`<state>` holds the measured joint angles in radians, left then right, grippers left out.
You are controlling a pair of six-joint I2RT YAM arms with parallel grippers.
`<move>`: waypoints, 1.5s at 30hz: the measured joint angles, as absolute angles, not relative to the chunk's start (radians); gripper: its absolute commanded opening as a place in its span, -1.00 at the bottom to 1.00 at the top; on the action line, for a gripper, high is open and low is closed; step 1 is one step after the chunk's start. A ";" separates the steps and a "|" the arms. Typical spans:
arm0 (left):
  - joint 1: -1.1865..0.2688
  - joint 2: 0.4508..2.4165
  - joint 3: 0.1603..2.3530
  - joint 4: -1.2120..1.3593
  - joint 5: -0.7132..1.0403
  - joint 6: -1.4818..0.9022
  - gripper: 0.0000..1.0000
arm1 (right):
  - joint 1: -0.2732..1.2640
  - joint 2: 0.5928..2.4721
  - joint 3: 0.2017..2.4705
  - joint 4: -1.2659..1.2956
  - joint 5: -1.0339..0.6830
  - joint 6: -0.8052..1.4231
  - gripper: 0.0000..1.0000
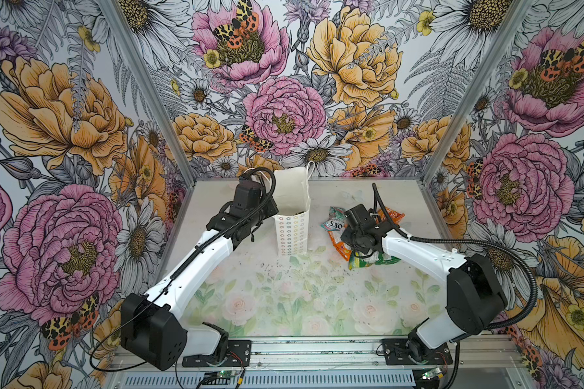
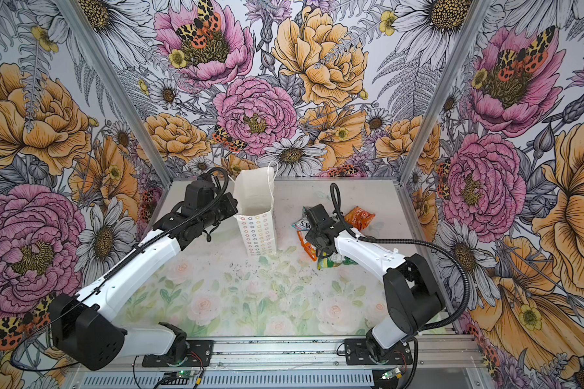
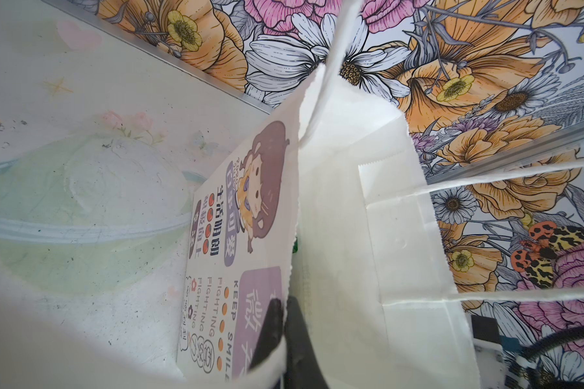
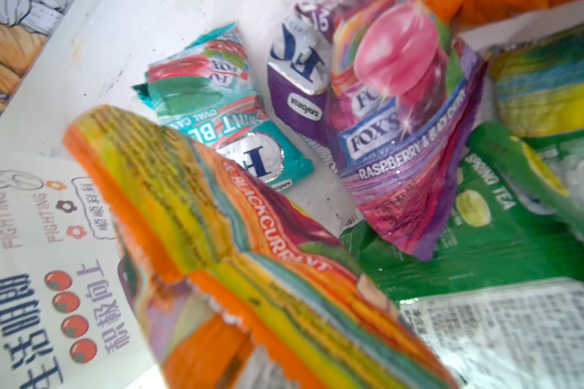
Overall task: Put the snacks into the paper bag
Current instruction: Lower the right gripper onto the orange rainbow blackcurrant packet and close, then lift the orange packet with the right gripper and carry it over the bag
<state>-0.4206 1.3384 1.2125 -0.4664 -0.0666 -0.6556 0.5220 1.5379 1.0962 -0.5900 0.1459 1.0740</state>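
Right wrist view shows the paper bag (image 4: 31, 269) standing close, to the left of the right gripper (image 1: 355, 250), with the snacks (image 4: 402, 134) piled right under that gripper. It is pressed together and looks to pinch the long orange packet (image 4: 250, 269). The left gripper (image 3: 285, 299) pinches the bag's rim, holding its mouth open.

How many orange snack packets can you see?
2. The near orange packet lies on the pile's side facing the paper bag; the far orange packet lies at its back. More may hide under the arm or in the bag.
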 measured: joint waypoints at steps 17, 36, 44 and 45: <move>-0.421 1.344 1.214 -0.466 -0.063 -0.656 -1.00 | 0.517 1.340 1.282 -0.537 0.083 0.659 -1.00; -0.421 1.342 1.214 -0.465 -0.063 -0.656 -1.00 | 0.620 1.484 1.871 -0.484 -0.001 0.433 -1.00; -0.422 1.341 1.214 -0.466 -0.064 -0.656 -1.00 | 0.681 1.624 1.905 -0.399 -0.031 0.460 -1.00; -0.422 1.341 1.214 -0.466 -0.064 -0.656 -1.00 | 0.683 1.642 1.907 -0.393 -0.032 0.469 -1.00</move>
